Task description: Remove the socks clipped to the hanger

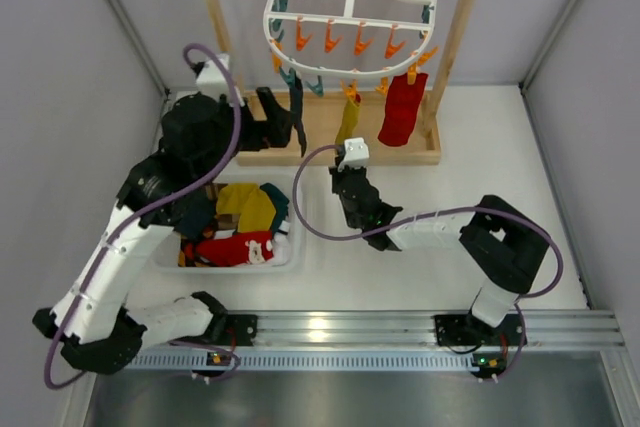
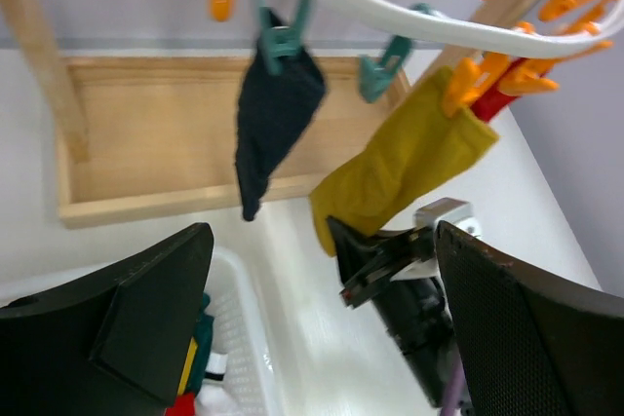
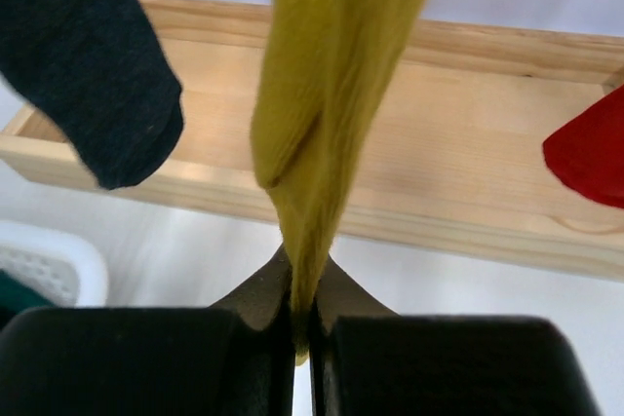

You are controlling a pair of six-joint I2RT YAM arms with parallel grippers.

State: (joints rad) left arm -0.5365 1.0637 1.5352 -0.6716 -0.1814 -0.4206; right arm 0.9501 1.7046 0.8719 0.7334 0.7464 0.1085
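Grip check first: my right gripper (image 3: 302, 326) is closed tight on the lower tip of the yellow sock (image 3: 331, 94), the cloth pinched into a thin fold between the pads. The sock hangs from an orange peg (image 2: 458, 85) on the front rim of the hanger (image 1: 272, 22), between the navy sock (image 2: 273, 114) and the red sock (image 1: 402, 107), all three clipped. My left gripper (image 1: 283, 127) is spread wide and holds nothing; it hovers near the navy sock. For a clean release I judge the pull should run straight down along the sock, in line with the peg, steady rather than snatched. The bite is only on the tip, so a sideways tug could slip the knit out or swing the hanger, which dangles freely. I would watch the peg and stop if the rim tilts. The socks are limp, matte knit: navy long and narrow, yellow ribbed and creased, red wider. The hanger is smooth white plastic, an oval with cross bars. Below lies a pale wooden base (image 3: 468, 133), and a white bin (image 1: 292, 247) holds other socks.
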